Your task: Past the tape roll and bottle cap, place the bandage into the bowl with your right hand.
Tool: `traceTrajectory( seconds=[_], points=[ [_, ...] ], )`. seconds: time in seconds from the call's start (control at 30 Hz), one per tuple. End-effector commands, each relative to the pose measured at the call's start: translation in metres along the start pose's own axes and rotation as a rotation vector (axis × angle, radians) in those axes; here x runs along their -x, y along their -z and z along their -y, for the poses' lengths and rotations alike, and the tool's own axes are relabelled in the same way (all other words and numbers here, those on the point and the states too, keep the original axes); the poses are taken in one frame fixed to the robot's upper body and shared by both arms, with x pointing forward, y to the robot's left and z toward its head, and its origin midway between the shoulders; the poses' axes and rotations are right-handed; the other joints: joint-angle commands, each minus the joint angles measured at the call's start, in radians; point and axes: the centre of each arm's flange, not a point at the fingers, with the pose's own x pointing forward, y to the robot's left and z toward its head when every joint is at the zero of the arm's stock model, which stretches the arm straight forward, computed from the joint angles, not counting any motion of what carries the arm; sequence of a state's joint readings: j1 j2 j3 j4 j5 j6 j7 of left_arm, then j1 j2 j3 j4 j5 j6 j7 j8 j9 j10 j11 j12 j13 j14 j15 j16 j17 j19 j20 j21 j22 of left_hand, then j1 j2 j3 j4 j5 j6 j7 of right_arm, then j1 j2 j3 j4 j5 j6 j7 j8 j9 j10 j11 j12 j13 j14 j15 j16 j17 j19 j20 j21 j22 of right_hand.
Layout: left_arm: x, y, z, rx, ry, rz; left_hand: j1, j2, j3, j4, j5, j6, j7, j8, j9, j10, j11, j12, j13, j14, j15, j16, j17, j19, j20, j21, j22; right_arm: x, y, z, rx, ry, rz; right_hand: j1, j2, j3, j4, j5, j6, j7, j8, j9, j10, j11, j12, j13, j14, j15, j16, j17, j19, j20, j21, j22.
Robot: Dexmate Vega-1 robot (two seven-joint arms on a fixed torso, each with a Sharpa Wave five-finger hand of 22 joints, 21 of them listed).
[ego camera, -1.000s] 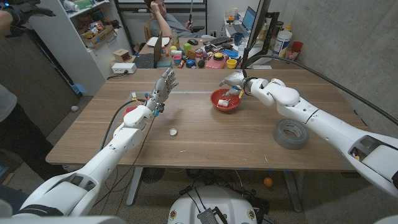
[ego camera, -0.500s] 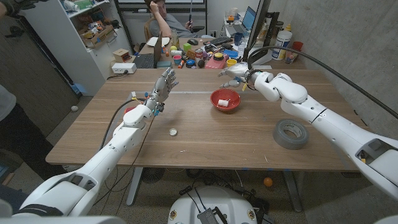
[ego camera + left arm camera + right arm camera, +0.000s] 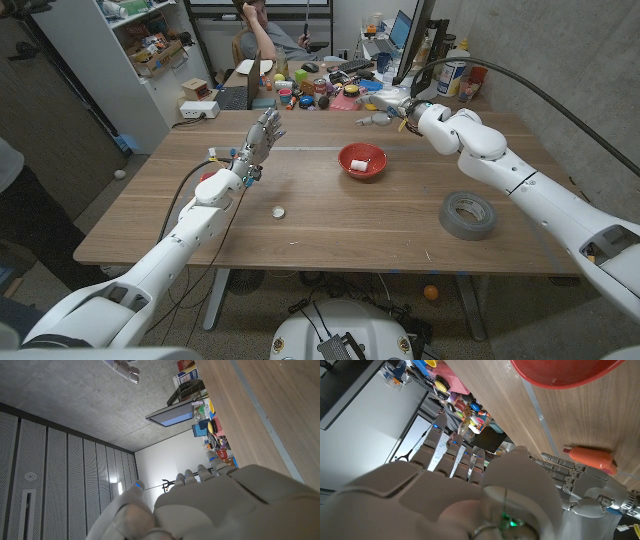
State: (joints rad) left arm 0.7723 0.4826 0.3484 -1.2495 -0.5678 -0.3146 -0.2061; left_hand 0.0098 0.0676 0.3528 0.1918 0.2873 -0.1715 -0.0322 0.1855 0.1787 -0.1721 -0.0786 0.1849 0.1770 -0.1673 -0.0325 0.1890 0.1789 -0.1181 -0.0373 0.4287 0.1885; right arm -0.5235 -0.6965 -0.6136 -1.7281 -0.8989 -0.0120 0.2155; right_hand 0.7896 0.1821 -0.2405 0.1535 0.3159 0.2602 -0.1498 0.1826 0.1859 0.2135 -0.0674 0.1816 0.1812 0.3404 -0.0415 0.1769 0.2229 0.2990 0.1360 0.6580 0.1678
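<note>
Bandage (image 3: 363,160) lying white inside the red bowl (image 3: 345,165), mid-table toward the far side. Right hand (image 3: 380,117) raised beyond the bowl near the far edge, fingers spread, holding nothing. Left hand (image 3: 262,137) upright over the table's left part, fingers apart and empty. Bottle cap (image 3: 279,211) on the bare wood nearer the robot; grey tape roll (image 3: 468,215) flat at the right.
</note>
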Motion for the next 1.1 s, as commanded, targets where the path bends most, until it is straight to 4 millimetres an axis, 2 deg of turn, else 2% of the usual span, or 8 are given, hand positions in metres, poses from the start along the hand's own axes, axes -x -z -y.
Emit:
traceTrajectory(
  seconds=[0.03,0.57,0.77,0.9,1.0,1.1],
  points=[
    [0.010,-0.005,-0.002,0.002,-0.001,0.018,-0.004,0.109,-0.002,0.000,0.004,-0.021,-0.001,0.004,0.005,-0.023,0.004,0.004,0.003,-0.016,-0.018,0.000,0.003,-0.003,-0.027,-0.004,0.002,0.017,0.029,0.020,-0.209,0.103,-0.027,-0.007,-0.001,0.005,0.002,-0.005,-0.008,0.003,-0.005,0.003,-0.008,0.004,0.001,0.002,-0.011,-0.038,0.000,0.000,-0.004,0.008,-0.008,0.003],
    [0.026,-0.017,-0.005,0.003,0.050,0.061,-0.004,0.109,-0.003,0.000,0.004,-0.020,-0.002,0.004,0.005,-0.025,0.004,0.004,0.003,-0.016,-0.019,0.000,0.003,-0.002,-0.027,-0.005,0.002,0.045,0.061,0.024,-0.506,0.200,-0.084,-0.023,-0.003,0.015,0.000,-0.019,-0.020,0.021,0.000,0.003,-0.021,0.014,0.007,0.001,-0.037,-0.013,0.003,-0.008,-0.022,0.027,-0.032,0.003],
    [0.039,-0.025,-0.013,-0.006,0.088,0.084,-0.004,0.109,-0.003,0.000,0.004,-0.020,-0.003,0.004,0.005,-0.025,0.004,0.004,0.003,-0.016,-0.021,0.000,0.003,-0.001,-0.028,-0.006,0.002,0.065,0.065,0.025,-0.622,0.261,-0.141,-0.023,-0.004,0.019,-0.002,-0.022,-0.012,0.028,0.005,0.002,-0.018,0.015,0.011,0.001,-0.035,-0.009,0.006,-0.011,-0.017,0.029,-0.035,0.003],
    [0.050,-0.023,-0.014,0.000,0.107,0.085,-0.004,0.109,-0.003,0.000,0.005,-0.017,-0.002,0.005,0.005,-0.025,0.003,0.004,0.003,-0.016,-0.021,0.001,0.003,0.000,-0.028,-0.006,0.002,0.080,0.068,0.023,-0.711,0.296,-0.167,-0.031,-0.008,0.021,-0.003,-0.030,-0.002,0.043,0.009,0.002,-0.004,0.037,0.018,0.001,-0.027,-0.002,0.012,-0.015,-0.010,0.029,-0.040,0.003],
    [0.055,-0.023,-0.016,-0.020,0.118,0.088,-0.003,0.109,-0.003,0.000,0.005,-0.015,-0.001,0.006,0.005,-0.024,0.003,0.005,0.003,-0.015,-0.021,0.001,0.003,0.000,-0.027,-0.006,0.001,0.091,0.066,0.019,-0.747,0.324,-0.182,-0.043,-0.010,0.023,-0.002,-0.039,-0.001,0.054,0.009,0.002,0.011,0.066,0.024,0.001,-0.018,0.013,0.016,-0.018,0.000,0.031,-0.045,0.003],
    [0.059,-0.025,-0.020,-0.033,0.119,0.102,-0.003,0.109,-0.003,0.000,0.005,-0.015,0.000,0.006,0.005,-0.026,0.003,0.004,0.003,-0.016,-0.021,0.000,0.003,0.000,-0.027,-0.007,0.001,0.100,0.064,0.014,-0.755,0.340,-0.186,-0.047,-0.010,0.025,-0.002,-0.042,-0.001,0.062,0.009,0.002,0.016,0.057,0.026,0.001,-0.016,0.016,0.017,-0.019,0.004,0.034,-0.048,0.003]
  ],
)
